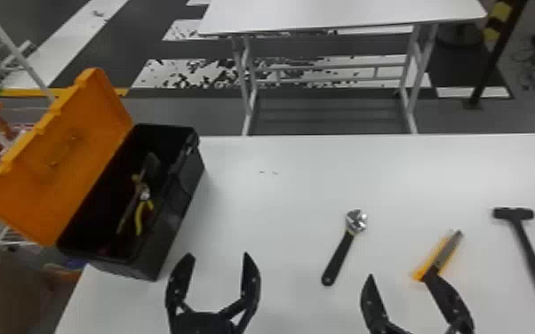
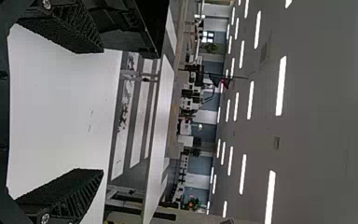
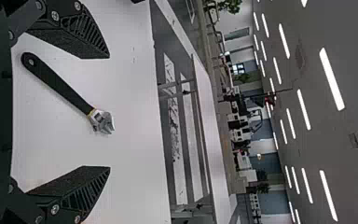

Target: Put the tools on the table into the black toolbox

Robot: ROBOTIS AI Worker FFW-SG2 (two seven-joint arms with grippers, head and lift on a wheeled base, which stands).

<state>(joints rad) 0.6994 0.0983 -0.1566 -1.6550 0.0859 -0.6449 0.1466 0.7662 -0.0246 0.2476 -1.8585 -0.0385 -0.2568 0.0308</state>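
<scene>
In the head view the black toolbox (image 1: 182, 195) stands open at the left, pliers with yellow handles (image 1: 143, 208) inside. My left gripper (image 1: 217, 257) is open just right of it, holding nothing. An adjustable wrench (image 1: 340, 255) lies mid-table. My right gripper (image 1: 402, 280) is open, its right finger overlapping the lower end of an orange utility knife (image 1: 440, 255). A black hammer (image 1: 529, 253) lies farthest right. In the left wrist view the left gripper (image 2: 101, 111) has bare table between its fingers. The wrench (image 3: 63, 86) shows beyond the right gripper (image 3: 108, 112) in the right wrist view.
The toolbox's orange lid (image 1: 66, 155) is tilted back to the left. Beyond the white work table (image 1: 280, 200) stands a second white table (image 1: 342, 13). A wire rack with goods is at the far left.
</scene>
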